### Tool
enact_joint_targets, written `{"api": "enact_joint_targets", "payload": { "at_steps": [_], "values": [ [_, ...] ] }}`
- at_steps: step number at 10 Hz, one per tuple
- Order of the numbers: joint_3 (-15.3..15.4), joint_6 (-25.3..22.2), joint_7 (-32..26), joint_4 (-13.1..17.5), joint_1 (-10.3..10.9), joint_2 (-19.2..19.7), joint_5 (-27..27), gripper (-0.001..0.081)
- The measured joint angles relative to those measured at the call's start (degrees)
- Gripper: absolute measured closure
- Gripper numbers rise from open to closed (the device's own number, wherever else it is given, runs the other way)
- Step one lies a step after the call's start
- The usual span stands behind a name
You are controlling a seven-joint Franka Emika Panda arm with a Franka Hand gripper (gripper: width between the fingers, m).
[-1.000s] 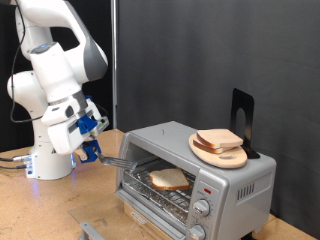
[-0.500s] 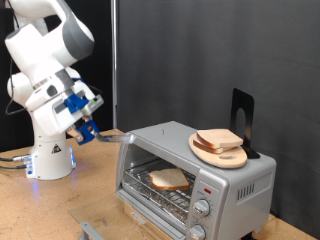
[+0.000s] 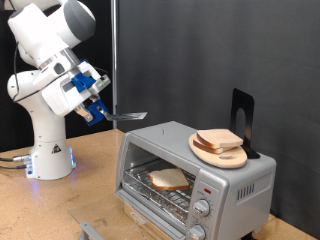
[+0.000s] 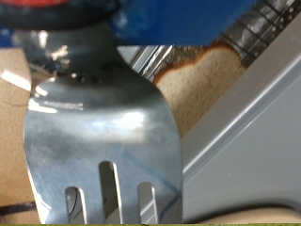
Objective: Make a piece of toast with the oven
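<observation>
The silver oven stands at the exterior view's right with its door open. A piece of toast lies on the wire rack inside. My gripper is up at the left, above and clear of the oven, shut on the handle of a metal slotted spatula whose blade points toward the oven top. In the wrist view the spatula blade fills the foreground, with the toast and rack beyond it.
A round wooden plate with two more bread slices sits on the oven top, beside a black stand. The lowered oven door juts out in front. The arm's white base stands on the wooden table.
My gripper has drawn the spatula out of the oven mouth and risen almost straight up. The toast stays on the rack.
</observation>
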Motion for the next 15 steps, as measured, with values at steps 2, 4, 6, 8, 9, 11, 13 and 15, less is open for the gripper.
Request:
{"api": "enact_joint_targets", "payload": {
  "at_steps": [2,4,6,8,9,11,13,15],
  "values": [
    [-0.59,2.30,-3.01,0.16,3.81,0.02,7.46,0.0373],
    [0.17,1.71,-2.75,1.15,8.11,0.03,11.43,0.0373],
    [2.30,1.01,-0.63,2.05,10.81,0.05,12.31,0.0374],
    [5.36,1.27,2.00,2.70,12.63,0.12,12.44,0.0374],
    [7.14,1.97,3.41,2.94,13.43,0.29,12.46,0.0374],
    [10.65,4.23,5.65,3.47,14.97,1.24,12.69,0.0374],
    [13.25,6.49,7.48,3.95,16.07,2.57,13.05,0.0374],
    [15.06,7.93,8.28,4.12,16.22,4.19,13.06,0.0374]
  ]
}}
